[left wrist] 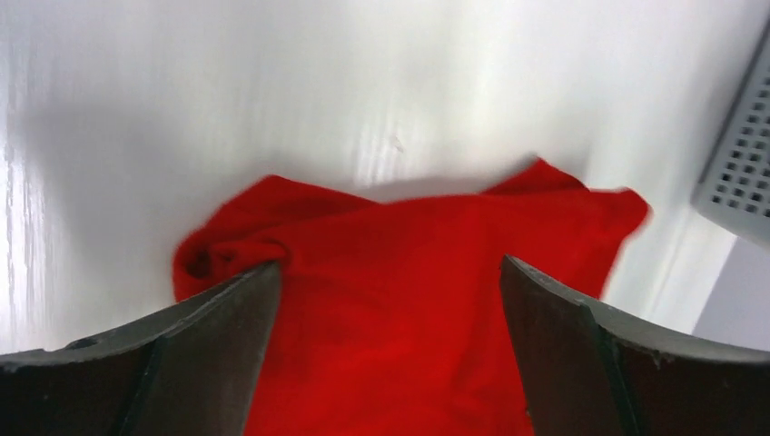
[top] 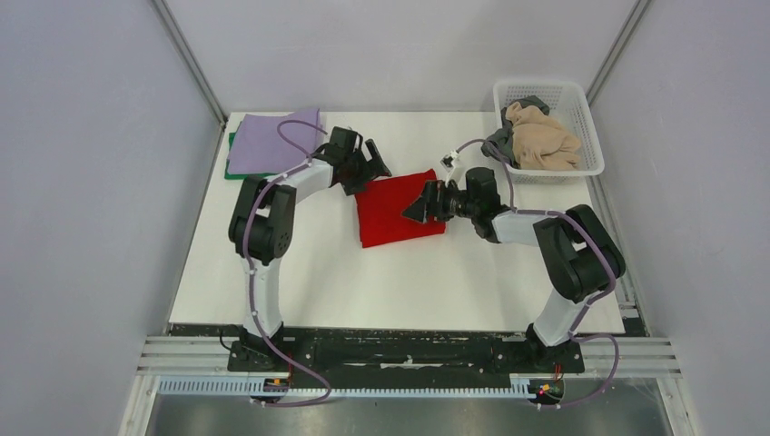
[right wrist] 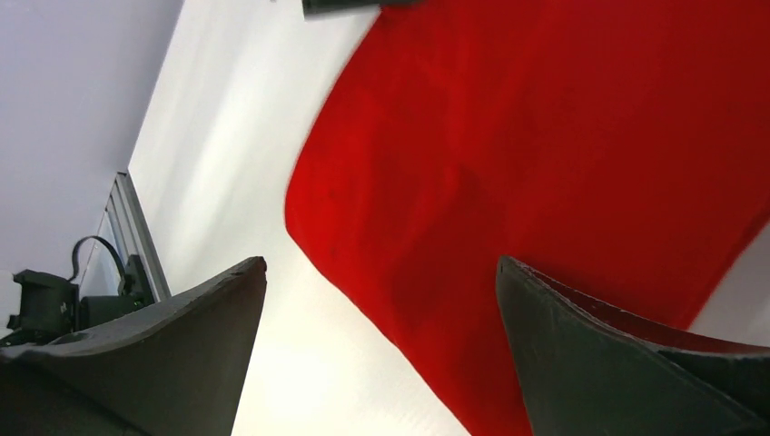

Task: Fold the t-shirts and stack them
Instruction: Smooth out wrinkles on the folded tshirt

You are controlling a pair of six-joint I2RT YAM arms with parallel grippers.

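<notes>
Lying near the middle of the white table (top: 363,282), the red t-shirt (top: 392,216) is folded into a rough rectangle, its far left corner slightly bunched in the left wrist view (left wrist: 409,309). The left gripper (top: 374,167) hangs over that far left corner with its jaws spread wide; red cloth shows between and below the dark fingers (left wrist: 227,327), but they are not pinching it. The right gripper (top: 416,209) reaches in from the shirt's right side, also spread wide and holding nothing, and its wrist camera looks down on smooth red cloth (right wrist: 563,182) and bare table.

At the far left corner the lilac t-shirt (top: 272,141) lies folded flat on top of the green t-shirt (top: 233,156), of which only a narrow edge shows. Both are well apart from the red one.

In the far right corner stands the white lattice basket (top: 538,84), holding a crumpled beige cloth (top: 543,143) and a dark grey cloth (top: 500,141). A small white tag (top: 448,162) near the right arm's cable is too small to read.
</notes>
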